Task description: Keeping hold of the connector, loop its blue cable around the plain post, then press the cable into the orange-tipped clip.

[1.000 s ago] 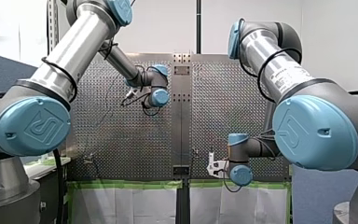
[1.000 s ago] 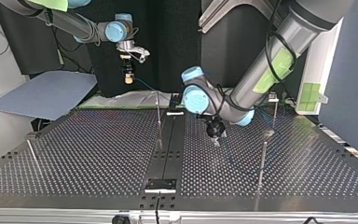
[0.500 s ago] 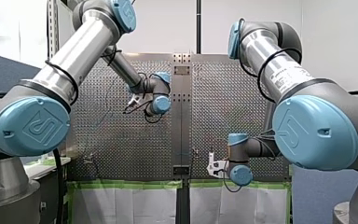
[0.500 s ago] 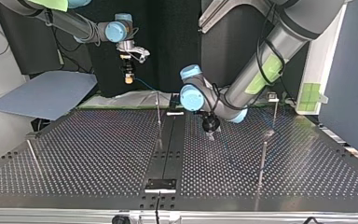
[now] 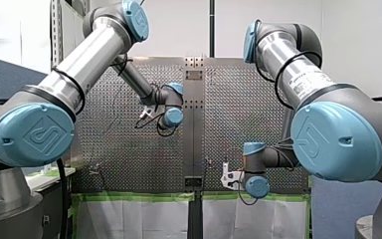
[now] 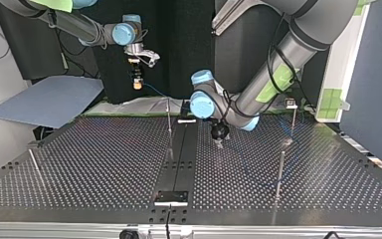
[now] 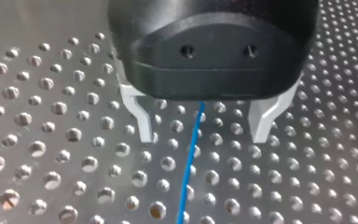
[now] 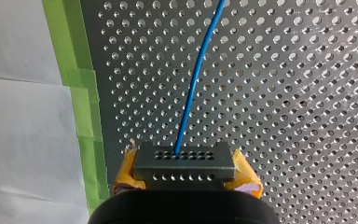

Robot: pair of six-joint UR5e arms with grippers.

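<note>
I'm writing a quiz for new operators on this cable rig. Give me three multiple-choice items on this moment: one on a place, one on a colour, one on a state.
1. In the left wrist view, where does the blue cable run?
A) between the fingers of the left hand
B) coiled around one finger
C) outside both fingers

2. What colour are the pads of the right hand on the connector?
A) white
B) yellow
C) red

3. What is the left hand's state?
A) shut on the cable
B) shut on the connector
C) open

Answers:
1 A: the cable passes down the gap, touching neither finger.
2 B: yellow shows on either side of the grey connector.
3 C: the fingers stand well apart.
</note>
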